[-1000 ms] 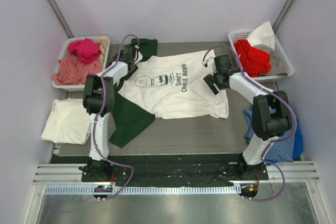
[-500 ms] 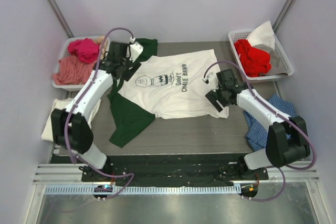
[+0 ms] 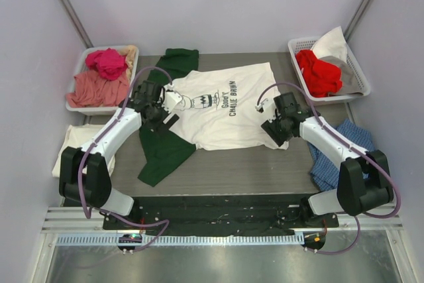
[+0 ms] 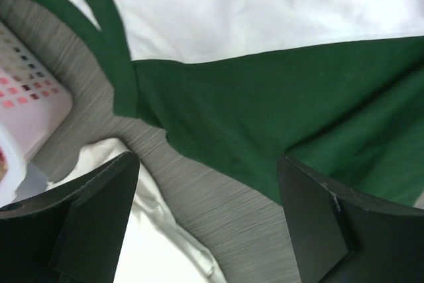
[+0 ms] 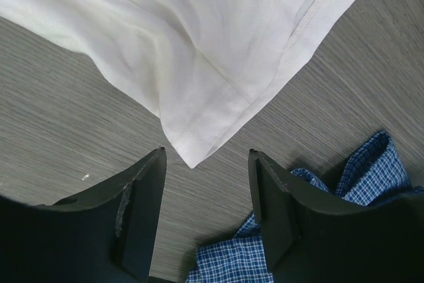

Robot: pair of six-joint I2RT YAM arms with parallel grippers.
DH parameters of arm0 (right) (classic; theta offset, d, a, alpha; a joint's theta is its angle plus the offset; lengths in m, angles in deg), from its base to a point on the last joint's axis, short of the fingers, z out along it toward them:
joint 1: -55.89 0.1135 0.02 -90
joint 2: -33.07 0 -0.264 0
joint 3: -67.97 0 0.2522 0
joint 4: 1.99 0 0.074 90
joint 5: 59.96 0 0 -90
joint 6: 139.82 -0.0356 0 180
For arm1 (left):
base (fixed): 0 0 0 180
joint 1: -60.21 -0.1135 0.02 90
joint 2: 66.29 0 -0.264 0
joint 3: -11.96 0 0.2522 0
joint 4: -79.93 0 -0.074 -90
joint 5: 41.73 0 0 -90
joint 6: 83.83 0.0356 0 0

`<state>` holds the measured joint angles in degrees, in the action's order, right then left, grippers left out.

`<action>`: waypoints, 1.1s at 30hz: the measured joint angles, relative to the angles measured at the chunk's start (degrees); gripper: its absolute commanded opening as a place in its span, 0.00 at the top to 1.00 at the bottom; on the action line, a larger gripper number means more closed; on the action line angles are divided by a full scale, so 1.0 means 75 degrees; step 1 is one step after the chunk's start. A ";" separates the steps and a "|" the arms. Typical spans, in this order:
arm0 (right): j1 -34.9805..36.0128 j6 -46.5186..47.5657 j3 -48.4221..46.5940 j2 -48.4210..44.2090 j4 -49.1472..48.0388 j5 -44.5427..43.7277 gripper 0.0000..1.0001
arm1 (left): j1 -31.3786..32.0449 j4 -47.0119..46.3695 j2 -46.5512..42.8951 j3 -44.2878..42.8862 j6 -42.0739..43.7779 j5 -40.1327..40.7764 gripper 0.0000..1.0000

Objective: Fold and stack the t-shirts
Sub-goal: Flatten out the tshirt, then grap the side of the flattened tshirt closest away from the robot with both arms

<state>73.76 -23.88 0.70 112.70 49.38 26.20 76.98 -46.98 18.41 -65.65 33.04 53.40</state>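
The white Charlie Brown t-shirt lies spread flat mid-table, print up. Its dark green sleeves and collar lie spread at its left side. The cream t-shirt lies folded at the left edge. My left gripper is open and empty above its green near sleeve, with the white shirt's edge and the cream shirt in its wrist view. My right gripper is open and empty, its jaws on either side of the white shirt's near right corner just above the table.
A white basket of pink and red garments stands far left; it also shows in the left wrist view. Another basket with red and white garments stands far right. The blue checked cloth lies right of my right gripper, also in the right wrist view.
My left arm swung from the far left corner back toward me, onto the left side of the white shirt. My right gripper came nearer, to the white shirt's near right corner.
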 measured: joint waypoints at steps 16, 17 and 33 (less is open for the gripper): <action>0.0003 0.0125 0.0915 -0.0370 0.0015 -0.0219 0.41 | 0.0286 0.1300 -0.0874 0.1244 -0.0169 -0.1638 0.20; 0.0003 0.0125 0.0927 -0.0379 -0.0006 -0.0221 0.42 | 0.0300 0.1335 -0.1061 0.1437 -0.0149 -0.1559 0.21; 0.0003 0.0152 0.1396 -0.0437 -0.0391 -0.0239 0.42 | 0.0300 0.1020 -0.1463 0.1918 -0.0356 -0.1332 0.32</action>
<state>73.78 -22.75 11.16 109.42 46.45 24.41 79.24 -39.33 7.44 -51.27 30.37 43.41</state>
